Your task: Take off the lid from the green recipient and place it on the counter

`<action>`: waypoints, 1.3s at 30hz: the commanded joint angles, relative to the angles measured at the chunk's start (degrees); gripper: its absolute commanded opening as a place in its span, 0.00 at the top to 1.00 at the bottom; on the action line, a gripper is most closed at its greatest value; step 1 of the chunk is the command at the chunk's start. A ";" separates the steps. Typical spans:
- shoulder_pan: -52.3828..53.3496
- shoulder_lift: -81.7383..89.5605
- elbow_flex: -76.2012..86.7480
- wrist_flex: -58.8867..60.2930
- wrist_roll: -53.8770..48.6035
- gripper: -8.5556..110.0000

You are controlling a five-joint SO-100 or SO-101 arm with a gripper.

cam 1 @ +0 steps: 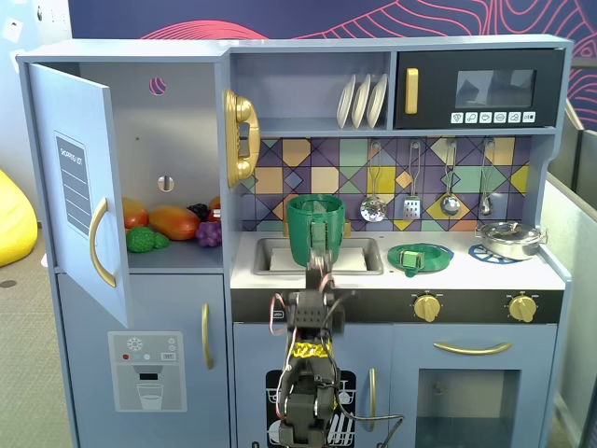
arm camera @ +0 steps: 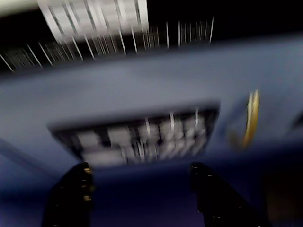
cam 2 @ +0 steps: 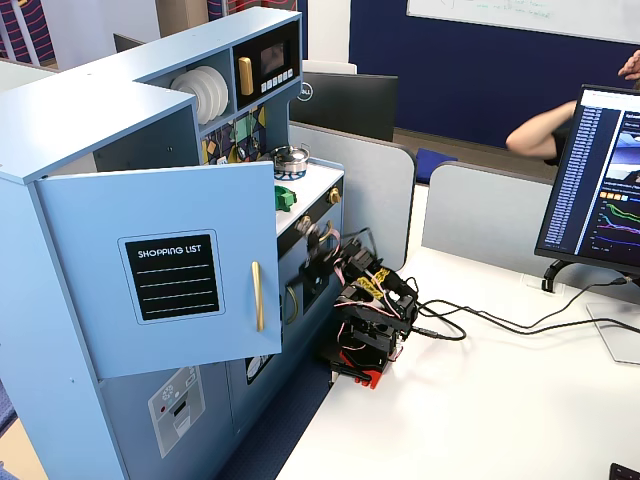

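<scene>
The green recipient [cam 1: 315, 227] stands uncovered in the recessed sink of the counter [cam 1: 466, 276]. The lid [cam 1: 421, 257], a flat green disc with a lighter strap, lies on the counter to the right of the sink, over the left burner. It also shows in the side fixed view [cam 2: 286, 196]. My gripper [cam 1: 315, 271] is in front of the cabinet, its tip above the counter edge and away from both. The wrist view is blurred; the gripper [arm camera: 141, 168] is open and empty, with dark fingertips [arm camera: 81, 172] facing the blue cabinet front.
A silver pan [cam 1: 508, 240] sits on the right burner. The fridge door [cam 1: 79, 187] hangs open at the left, with toy food inside. Two gold knobs [cam 1: 427, 306] stick out under the counter. A monitor [cam 2: 600, 190] and cables lie on the white table.
</scene>
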 commanded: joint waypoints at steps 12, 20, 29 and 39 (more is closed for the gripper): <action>-6.15 7.82 19.42 10.63 2.99 0.89; -6.33 7.82 20.21 21.97 4.48 0.89; -4.04 7.91 20.21 23.03 5.98 0.89; -2.37 7.91 20.21 23.03 5.98 0.89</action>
